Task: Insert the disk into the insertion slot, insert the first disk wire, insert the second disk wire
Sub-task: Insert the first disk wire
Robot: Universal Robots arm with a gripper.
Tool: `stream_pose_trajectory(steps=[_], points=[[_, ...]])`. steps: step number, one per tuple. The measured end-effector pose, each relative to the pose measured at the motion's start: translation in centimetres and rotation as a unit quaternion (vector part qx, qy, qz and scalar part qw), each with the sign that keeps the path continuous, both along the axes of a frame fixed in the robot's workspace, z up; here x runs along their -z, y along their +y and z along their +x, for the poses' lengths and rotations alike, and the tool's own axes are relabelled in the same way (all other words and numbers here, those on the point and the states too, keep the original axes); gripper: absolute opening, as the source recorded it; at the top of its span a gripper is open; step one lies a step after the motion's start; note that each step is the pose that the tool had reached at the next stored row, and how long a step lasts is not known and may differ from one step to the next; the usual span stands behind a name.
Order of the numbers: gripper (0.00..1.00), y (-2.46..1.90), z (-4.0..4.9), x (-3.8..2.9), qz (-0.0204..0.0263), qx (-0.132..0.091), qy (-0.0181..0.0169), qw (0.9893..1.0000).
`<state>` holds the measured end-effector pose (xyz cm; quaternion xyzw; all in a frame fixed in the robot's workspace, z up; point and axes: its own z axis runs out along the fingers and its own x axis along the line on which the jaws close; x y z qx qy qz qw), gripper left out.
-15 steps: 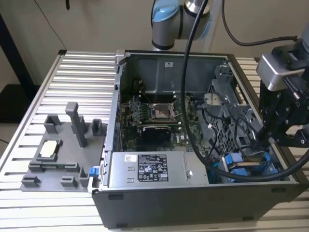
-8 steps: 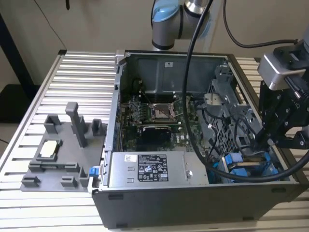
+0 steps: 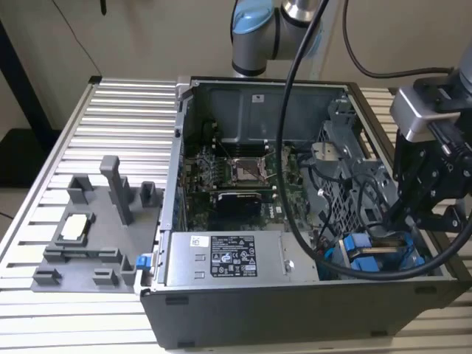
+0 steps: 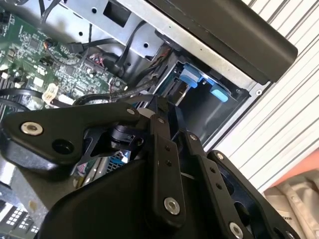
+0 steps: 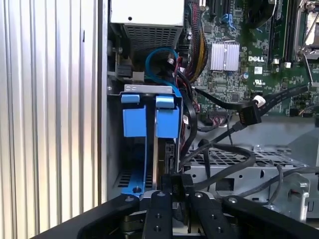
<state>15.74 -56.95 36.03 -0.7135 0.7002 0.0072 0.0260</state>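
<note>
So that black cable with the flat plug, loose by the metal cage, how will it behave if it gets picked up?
Probably floppy but springy: the black cable runs in loose curves near the metal cage. Its plug looks stiff, likely the firmer spot to hold. It may snag, since other cables cross beside it.

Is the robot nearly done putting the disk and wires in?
About partway. Done: the blue-framed disk sits in the slot. In hand: the gripper seems to pinch a black plug at the disk's end, not clearly seated. Left: a second plug looks unplugged, near the metal cage.
</note>
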Motion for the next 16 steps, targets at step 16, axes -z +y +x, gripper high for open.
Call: stream_pose_trajectory(steps=[16], points=[[0.19, -0.09, 0.98, 0.67, 0.0007, 0.012, 0.015, 0.9998]])
